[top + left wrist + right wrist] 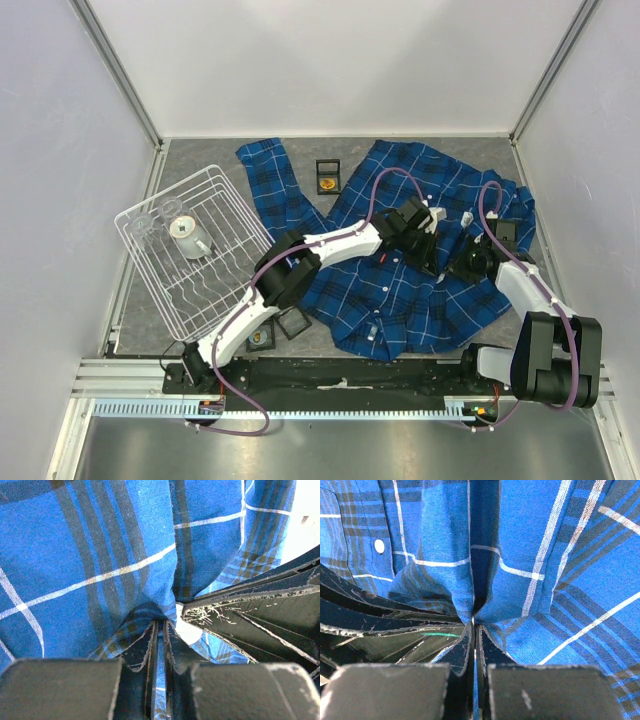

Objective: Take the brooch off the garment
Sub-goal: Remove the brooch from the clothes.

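The garment (400,300), a bright blue plaid shirt, lies spread over the middle and right of the mat. The brooch is hidden: no frame shows it plainly. My left gripper (432,255) and right gripper (455,262) meet tip to tip over the shirt's middle. In the left wrist view the left gripper (161,622) is shut on a raised fold of the garment (100,555), with the right gripper's black fingers (250,615) just to its right and a small white patch (189,631) between them. In the right wrist view the right gripper (474,625) is also shut on a garment (545,555) fold.
A white wire rack (160,285) holding a cup (186,233) stands at the left. One small black box (328,178) lies between the shirt's sleeve and its body, and two more boxes (292,322) lie near the left arm. A white button (379,546) shows on the cloth.
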Controlling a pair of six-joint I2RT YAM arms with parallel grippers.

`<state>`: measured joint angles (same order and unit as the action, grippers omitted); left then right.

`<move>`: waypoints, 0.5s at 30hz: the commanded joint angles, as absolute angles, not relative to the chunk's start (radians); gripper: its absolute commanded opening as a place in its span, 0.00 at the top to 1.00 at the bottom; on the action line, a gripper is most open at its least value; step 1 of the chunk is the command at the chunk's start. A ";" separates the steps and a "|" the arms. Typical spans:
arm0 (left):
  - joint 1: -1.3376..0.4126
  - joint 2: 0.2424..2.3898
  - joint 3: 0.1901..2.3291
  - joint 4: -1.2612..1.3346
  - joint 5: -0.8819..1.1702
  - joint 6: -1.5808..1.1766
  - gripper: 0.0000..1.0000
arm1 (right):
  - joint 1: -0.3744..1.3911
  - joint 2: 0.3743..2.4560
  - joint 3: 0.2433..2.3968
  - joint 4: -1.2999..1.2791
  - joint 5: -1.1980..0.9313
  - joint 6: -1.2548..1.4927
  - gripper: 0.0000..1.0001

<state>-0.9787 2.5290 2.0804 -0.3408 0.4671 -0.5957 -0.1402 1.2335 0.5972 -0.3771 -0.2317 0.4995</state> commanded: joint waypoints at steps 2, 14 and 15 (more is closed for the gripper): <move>-1.009 2.424 2.046 -0.348 0.471 -0.584 0.81 | -0.141 1.235 0.614 -0.339 -0.206 0.515 1.00; -1.012 2.428 2.023 -0.310 0.538 -0.626 0.82 | -0.164 1.232 0.606 -0.342 -0.216 0.509 1.00; -1.011 2.433 2.028 -0.310 0.535 -0.629 0.82 | -0.164 1.232 0.607 -0.344 -0.216 0.509 1.00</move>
<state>-1.0031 2.4748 2.0232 -0.3370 0.4850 -0.6006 -0.1558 1.2339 0.5968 -0.3744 -0.2283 0.5045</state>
